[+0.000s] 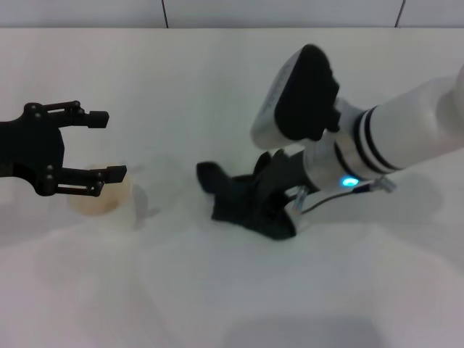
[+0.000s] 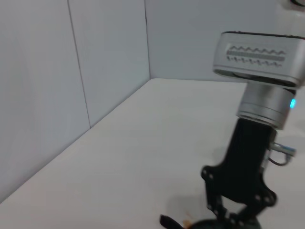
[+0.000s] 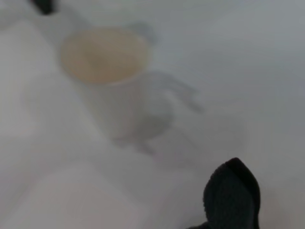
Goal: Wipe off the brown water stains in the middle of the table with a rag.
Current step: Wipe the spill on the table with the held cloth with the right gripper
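On the white table (image 1: 217, 87), near its middle, lies the dark lumpy rag (image 1: 221, 190). My right gripper (image 1: 257, 209) comes down on it from the right and is shut on it, pressing it to the tabletop. In the left wrist view the right gripper (image 2: 237, 219) points down into the rag (image 2: 167, 222), and a small orange-brown trace of the brown water stains (image 2: 187, 223) shows beside the cloth. In the head view the stains are hidden. My left gripper (image 1: 106, 145) hovers open at the far left. A tip of the rag (image 3: 233, 195) shows in the right wrist view.
A white cup (image 1: 98, 199) with a tan inside stands just under and beside my left gripper's lower finger; the same cup (image 3: 105, 62) shows at the upper left of the right wrist view. A grey wall (image 2: 71, 71) borders the table's far edge.
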`<control>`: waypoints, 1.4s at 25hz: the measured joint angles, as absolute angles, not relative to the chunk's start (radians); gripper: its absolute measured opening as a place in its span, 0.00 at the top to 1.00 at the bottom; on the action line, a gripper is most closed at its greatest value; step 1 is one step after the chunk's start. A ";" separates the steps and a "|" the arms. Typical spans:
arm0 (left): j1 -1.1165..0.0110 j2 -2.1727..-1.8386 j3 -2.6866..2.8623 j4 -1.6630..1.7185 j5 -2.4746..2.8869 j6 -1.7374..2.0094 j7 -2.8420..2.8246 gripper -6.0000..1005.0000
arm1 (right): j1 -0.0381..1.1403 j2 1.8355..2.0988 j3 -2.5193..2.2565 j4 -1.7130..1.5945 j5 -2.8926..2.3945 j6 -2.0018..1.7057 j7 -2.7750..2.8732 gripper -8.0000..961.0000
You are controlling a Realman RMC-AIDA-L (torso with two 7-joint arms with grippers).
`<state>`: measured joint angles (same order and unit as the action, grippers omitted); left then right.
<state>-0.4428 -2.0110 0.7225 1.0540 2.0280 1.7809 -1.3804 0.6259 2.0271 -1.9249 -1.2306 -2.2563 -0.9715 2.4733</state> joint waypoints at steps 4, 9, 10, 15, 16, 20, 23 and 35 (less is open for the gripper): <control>-0.442 -2.011 0.722 1.055 2.028 1.781 -1.380 0.12 | 0.616 2.028 -1.971 -1.259 -2.212 -0.986 2.486 0.91; -0.440 -2.012 0.722 1.057 2.028 1.781 -1.378 0.12 | 0.611 2.028 -2.014 -1.275 -2.193 -0.985 2.498 0.91; -0.441 -2.013 0.722 1.057 2.028 1.781 -1.378 0.12 | 0.612 2.028 -2.018 -1.275 -2.193 -0.980 2.500 0.91; -0.442 -2.022 0.722 1.061 2.028 1.773 -1.378 0.12 | 0.622 2.028 -2.022 -1.250 -2.195 -0.926 2.502 0.91; -0.443 -2.024 0.722 1.063 2.028 1.772 -1.378 0.12 | 0.624 2.028 -2.022 -1.245 -2.198 -0.913 2.502 0.91; -0.443 -2.027 0.722 1.066 2.028 1.770 -1.378 0.12 | 0.635 2.028 -2.021 -1.219 -2.203 -0.873 2.502 0.91; -0.443 -2.029 0.722 1.066 2.028 1.770 -1.378 0.12 | 0.653 2.028 -2.015 -1.180 -2.205 -0.843 2.500 0.91; -0.441 -2.031 0.722 1.066 2.029 1.769 -1.383 0.12 | 0.667 2.022 -1.915 -1.107 -2.261 -0.796 2.496 0.91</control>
